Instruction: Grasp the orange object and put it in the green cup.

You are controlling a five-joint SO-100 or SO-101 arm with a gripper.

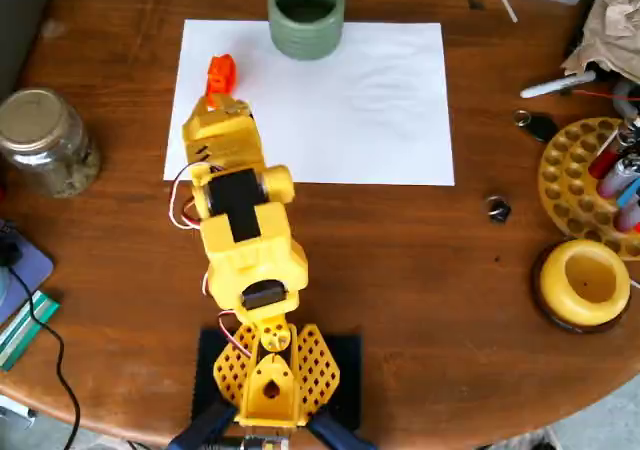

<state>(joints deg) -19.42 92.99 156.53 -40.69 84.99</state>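
At 12 o'clock: we see the green cup (306, 15).
Orange object (220, 74): at the fingers' (221, 92) tips.
Fingers' state: we cannot tell.

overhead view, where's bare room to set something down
Free: the white paper right of the orange object and below the green cup; bare wood between arm and yellow holder. Crowded: right edge, pen rack and clutter.

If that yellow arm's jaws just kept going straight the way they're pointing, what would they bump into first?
Most likely the orange object, lying on the white paper just ahead of the gripper. From above it is unclear whether the jaws are at its height or over it. The green cup sits off to the right.
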